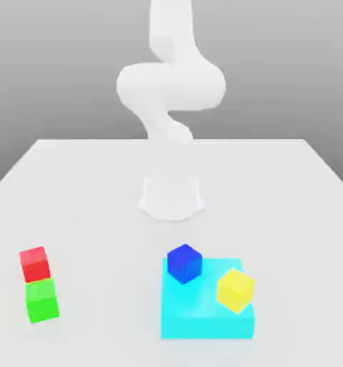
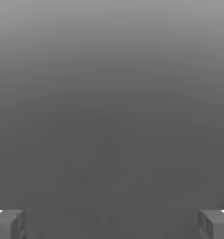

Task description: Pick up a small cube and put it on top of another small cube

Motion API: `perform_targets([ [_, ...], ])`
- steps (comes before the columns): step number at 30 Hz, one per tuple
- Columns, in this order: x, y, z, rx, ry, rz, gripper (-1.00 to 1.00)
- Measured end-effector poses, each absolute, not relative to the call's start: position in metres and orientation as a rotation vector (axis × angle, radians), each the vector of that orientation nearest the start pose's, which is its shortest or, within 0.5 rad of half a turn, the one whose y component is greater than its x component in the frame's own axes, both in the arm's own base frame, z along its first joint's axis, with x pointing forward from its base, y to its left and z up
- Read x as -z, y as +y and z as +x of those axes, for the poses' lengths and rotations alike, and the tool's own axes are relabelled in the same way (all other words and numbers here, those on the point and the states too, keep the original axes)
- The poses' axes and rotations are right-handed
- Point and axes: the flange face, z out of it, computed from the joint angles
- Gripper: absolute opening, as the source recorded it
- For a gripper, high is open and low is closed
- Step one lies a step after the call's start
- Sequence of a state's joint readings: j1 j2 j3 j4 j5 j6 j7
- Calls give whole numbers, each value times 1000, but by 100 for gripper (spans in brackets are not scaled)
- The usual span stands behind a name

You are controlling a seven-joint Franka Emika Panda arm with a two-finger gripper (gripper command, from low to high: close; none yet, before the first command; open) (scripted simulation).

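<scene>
The small red cube [image 1: 35, 264] rests on the white table at the exterior view's left, touching a green cube [image 1: 42, 300] just in front of it. The small dark blue cube [image 1: 184, 263] sits on the back left corner of a flat cyan block [image 1: 203, 315]. In the hand view my gripper [image 2: 112, 224] is open: its two grey fingertips [image 2: 8, 224] stand far apart with nothing between them, facing plain grey background. The white arm [image 1: 170, 89] rises from its base at the table's middle, well behind both cubes.
A yellow cube [image 1: 235, 289] sits on the cyan block's right side, close to the blue cube. The arm's round base [image 1: 172, 197] stands on the white table [image 1: 274, 186] behind the blocks.
</scene>
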State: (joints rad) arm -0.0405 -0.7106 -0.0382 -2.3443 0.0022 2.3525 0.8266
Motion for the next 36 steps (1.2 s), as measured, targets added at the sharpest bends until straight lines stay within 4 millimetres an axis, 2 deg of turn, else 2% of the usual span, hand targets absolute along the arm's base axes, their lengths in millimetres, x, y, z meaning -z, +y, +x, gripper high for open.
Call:
perform_targets([
  [2,-616,-66,402,841,1319,-2414,0],
  [5,-549,-112,420,716,1513,-2376,0],
  [7,-504,-142,424,633,1641,-2341,0],
  [10,-436,-184,417,508,1833,-2273,0],
  [13,-369,-222,397,382,2022,-2187,0],
  [16,-305,-252,364,254,2206,-2084,0],
  [18,-265,-275,331,168,2348,-1983,0],
  [21,-211,-290,284,41,2512,-1860,0],
  [23,-186,-290,276,13,2539,-1846,0],
  [27,-144,-290,274,4,2548,-1842,0],
  [28,-135,-289,273,3,2548,-1841,-100],
  [34,-131,-289,273,1,2548,-1839,-100],
  [36,-140,-290,273,3,2548,-1841,-100],
])
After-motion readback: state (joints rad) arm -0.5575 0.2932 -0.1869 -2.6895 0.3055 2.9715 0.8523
